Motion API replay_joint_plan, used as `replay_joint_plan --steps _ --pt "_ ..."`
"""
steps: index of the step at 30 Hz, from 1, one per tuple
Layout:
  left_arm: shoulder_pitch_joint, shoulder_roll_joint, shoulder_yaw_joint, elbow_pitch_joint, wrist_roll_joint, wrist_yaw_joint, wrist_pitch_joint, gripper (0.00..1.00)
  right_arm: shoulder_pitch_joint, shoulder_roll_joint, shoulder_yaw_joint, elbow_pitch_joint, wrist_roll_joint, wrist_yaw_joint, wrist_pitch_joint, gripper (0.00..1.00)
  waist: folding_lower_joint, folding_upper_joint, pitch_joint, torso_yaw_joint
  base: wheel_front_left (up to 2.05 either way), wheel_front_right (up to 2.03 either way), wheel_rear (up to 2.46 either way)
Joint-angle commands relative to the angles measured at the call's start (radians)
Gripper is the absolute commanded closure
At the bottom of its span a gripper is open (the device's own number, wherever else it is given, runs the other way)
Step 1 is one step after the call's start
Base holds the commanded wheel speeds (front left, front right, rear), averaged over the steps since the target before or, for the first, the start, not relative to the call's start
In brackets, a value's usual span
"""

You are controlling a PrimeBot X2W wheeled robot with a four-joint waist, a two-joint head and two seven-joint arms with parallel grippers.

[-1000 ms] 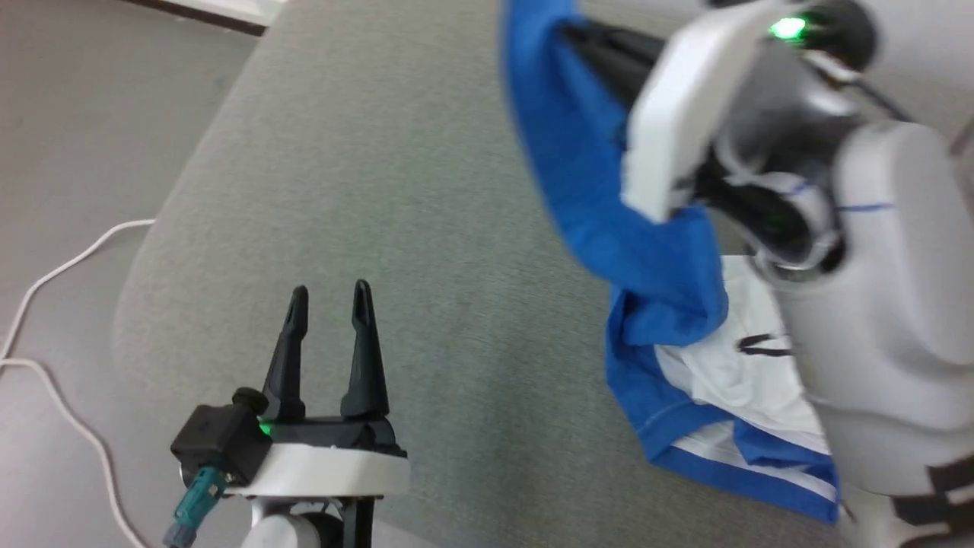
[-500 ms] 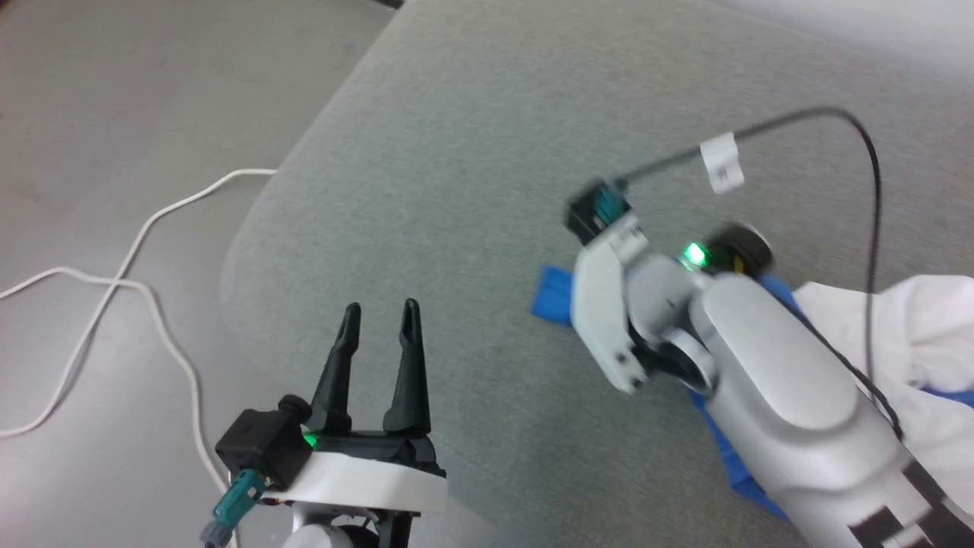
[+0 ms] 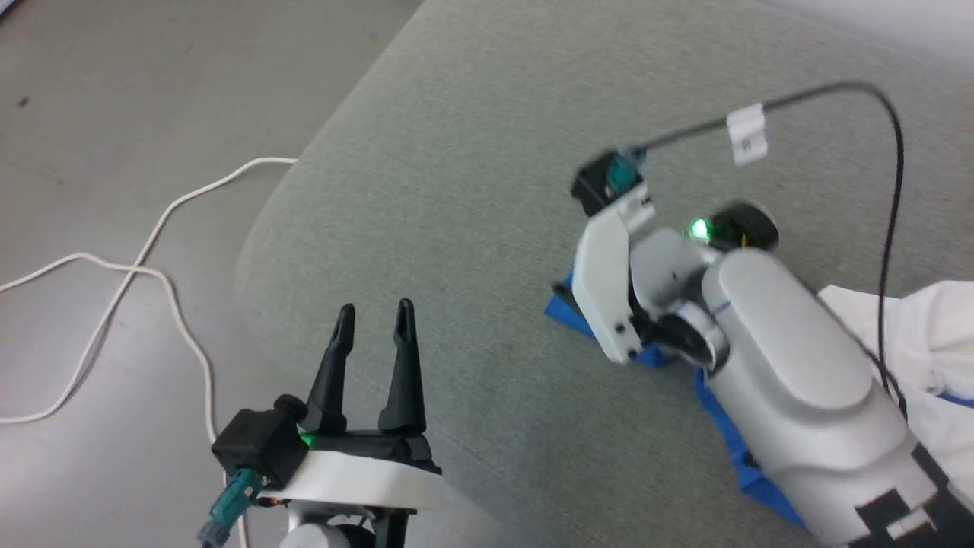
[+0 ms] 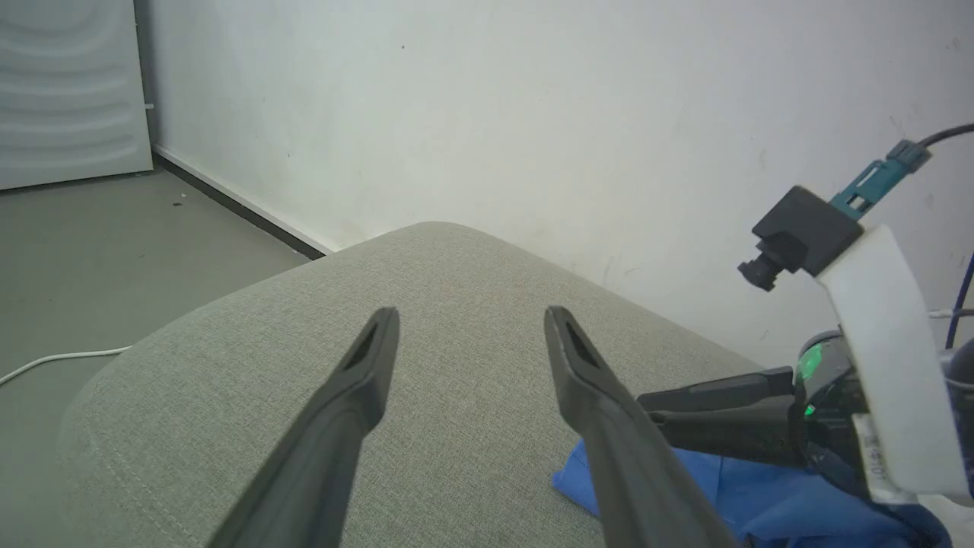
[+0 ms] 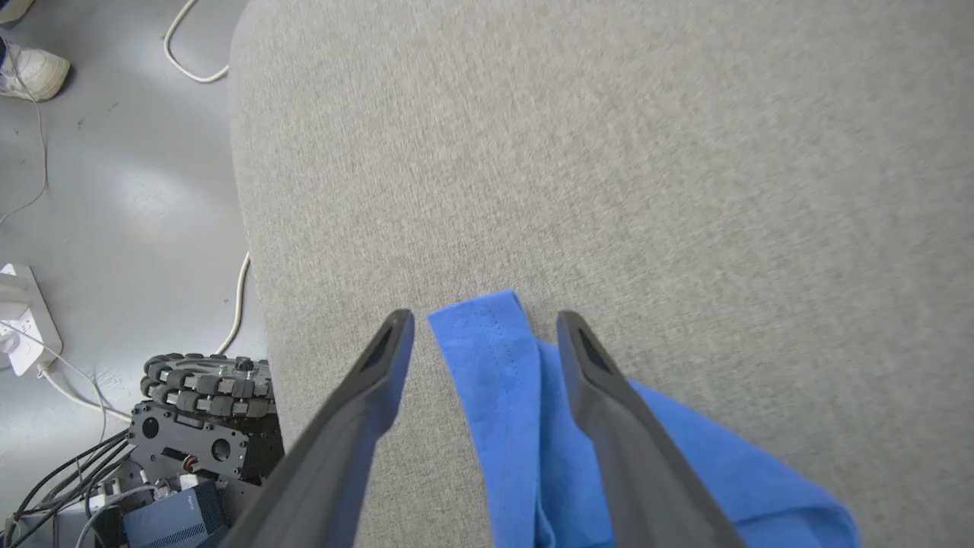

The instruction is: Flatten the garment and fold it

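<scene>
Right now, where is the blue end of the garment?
In the right wrist view, the blue end of the garment lies on the grey cushion between the open fingers of the right tool, on the robot's right side.

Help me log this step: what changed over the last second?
The right gripper lowered the garment from high up onto the grey cushion. It now stands open around the blue sleeve, apparently released. The left gripper stayed open and idle.

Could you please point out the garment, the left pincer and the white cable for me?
garment [image 5: 487, 335]: right wrist view, blue sleeve end.
left pincer [image 3: 376, 306]: head view, midway between its fingertips.
white cable [image 3: 190, 196]: head view, its curved stretch.
</scene>
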Motion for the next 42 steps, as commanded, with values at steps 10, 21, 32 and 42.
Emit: replay_joint_plan --steps 10,21,32,42 --pt "-0.009 -0.002 0.056 -0.014 0.077 -0.016 -0.005 0.0 -0.051 -0.111 -0.186 -0.363 0.112 -0.001 -0.13 0.0 -0.0001 0.0 -0.044 -0.212 0.0 0.0 0.0" --pt "-0.017 -0.002 0.076 -0.016 0.12 -0.037 -0.005 0.0 0.366 -0.168 -0.632 -0.77 0.002 -0.001 -0.41 0.0 -0.0001 0.0 -0.01 -0.36 0.0 0.0 0.0" --pt "-0.046 -0.002 0.058 -0.013 0.132 -0.034 -0.005 0.0 0.699 -0.104 -0.759 -0.758 -0.105 -0.001 -0.463 0.0 -0.0001 0.0 0.045 -0.416 0.0 0.0 0.0" --pt "-0.071 -0.002 0.023 -0.011 0.107 -0.021 -0.005 0.0 0.765 -0.245 -0.701 -0.591 -0.111 -0.001 -0.298 0.0 -0.0001 0.0 0.089 -0.37 0.0 0.0 0.0"
